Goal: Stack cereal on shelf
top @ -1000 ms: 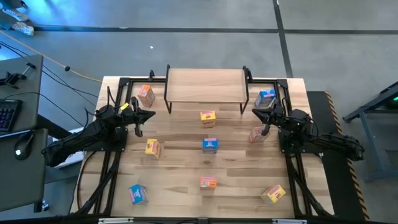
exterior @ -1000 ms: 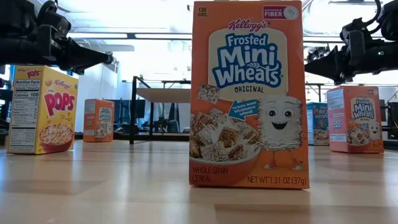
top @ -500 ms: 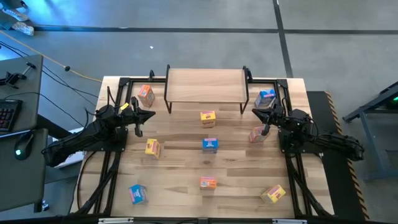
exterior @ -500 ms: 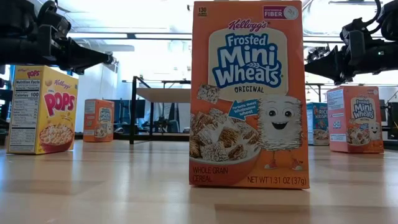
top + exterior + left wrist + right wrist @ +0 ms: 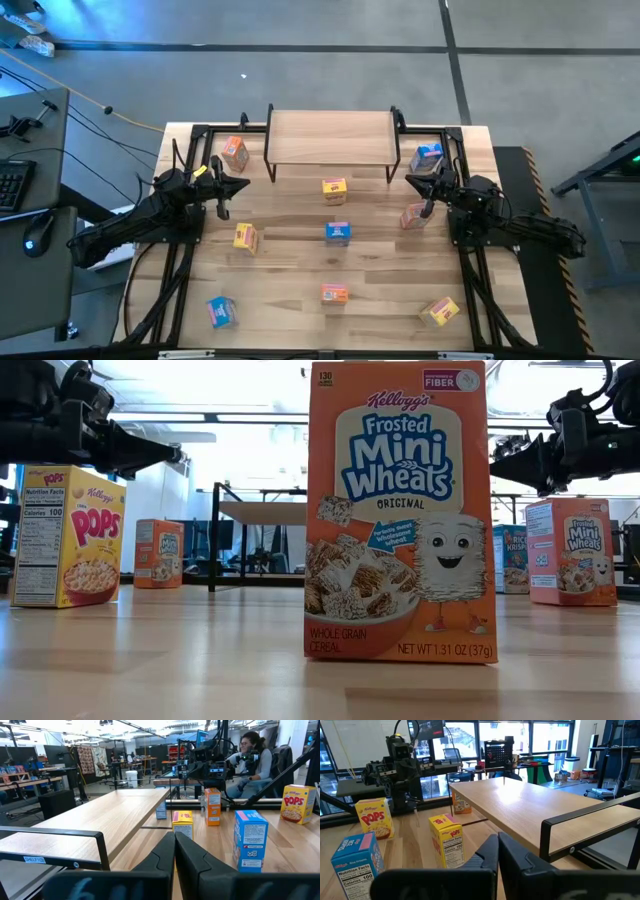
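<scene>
Several small cereal boxes stand upright on their bases, scattered over the wooden table: orange [image 5: 234,152], yellow [image 5: 334,189], blue [image 5: 338,232] and others. One orange box [image 5: 398,510] fills the middle of the low view. The shelf [image 5: 330,140], a light-wood top on thin black legs, stands at the table's far middle with nothing on it. My left gripper [image 5: 240,187] hangs shut above the table's left side, pointing level toward the shelf's left end. My right gripper [image 5: 412,181] hangs shut on the right side, between a blue box [image 5: 427,158] and an orange box [image 5: 415,216].
Black frame rails [image 5: 180,250] run along the table's left and right sides. A desk with a keyboard and mouse [image 5: 30,190] stands off the left edge. Beyond the table a person [image 5: 252,760] sits in the room. Bare wood lies between the boxes.
</scene>
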Tool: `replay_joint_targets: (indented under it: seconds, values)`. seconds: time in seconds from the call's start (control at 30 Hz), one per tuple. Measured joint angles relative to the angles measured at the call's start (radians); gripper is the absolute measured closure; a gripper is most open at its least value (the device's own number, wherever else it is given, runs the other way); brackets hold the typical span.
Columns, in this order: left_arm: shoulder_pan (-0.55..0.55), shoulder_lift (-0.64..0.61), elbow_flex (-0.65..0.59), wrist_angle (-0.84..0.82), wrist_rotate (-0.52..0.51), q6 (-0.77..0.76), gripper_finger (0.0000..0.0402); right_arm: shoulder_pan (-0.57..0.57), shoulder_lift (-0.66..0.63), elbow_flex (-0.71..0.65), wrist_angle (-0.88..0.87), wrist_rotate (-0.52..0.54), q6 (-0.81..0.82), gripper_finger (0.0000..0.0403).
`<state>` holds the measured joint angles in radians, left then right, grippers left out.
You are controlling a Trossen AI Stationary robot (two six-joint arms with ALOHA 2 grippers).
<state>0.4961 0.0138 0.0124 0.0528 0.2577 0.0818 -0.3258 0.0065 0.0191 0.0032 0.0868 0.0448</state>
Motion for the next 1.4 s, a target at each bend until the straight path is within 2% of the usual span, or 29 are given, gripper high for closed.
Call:
replay_joint_targets:
  seconds: [0.47,0.6,0.7,0.83,1.07,1.27,1.4]
  values:
    - [0.0,0.0,0.0,0.011,0.0,-0.004,0.0398,0.0,0.0,0.0,0.0,0.0,0.0,0.0403]
    - [0.0,0.0,0.0,0.011,0.001,-0.082,0.0398,0.0,0.0,0.0,0.0,0.0,-0.005,0.0403]
    - [0.0,0.0,0.0,0.013,0.001,-0.161,0.0398,-0.001,0.0,0.0,0.0,0.001,-0.103,0.0403]
    - [0.0,0.0,0.0,0.038,-0.005,-0.177,0.0398,-0.001,0.0,0.0,0.0,0.001,-0.166,0.0403]
    - [0.0,0.0,0.0,0.069,-0.005,-0.277,0.0399,-0.001,0.0,0.0,0.0,0.001,-0.082,0.0403]
    - [0.0,0.0,0.0,0.079,-0.005,-0.256,0.0398,-0.001,0.0,0.0,0.006,0.001,-0.071,0.0403]
    - [0.0,0.0,0.0,0.079,-0.005,-0.255,0.0399,-0.001,0.0,-0.002,0.086,0.003,-0.071,0.0403]
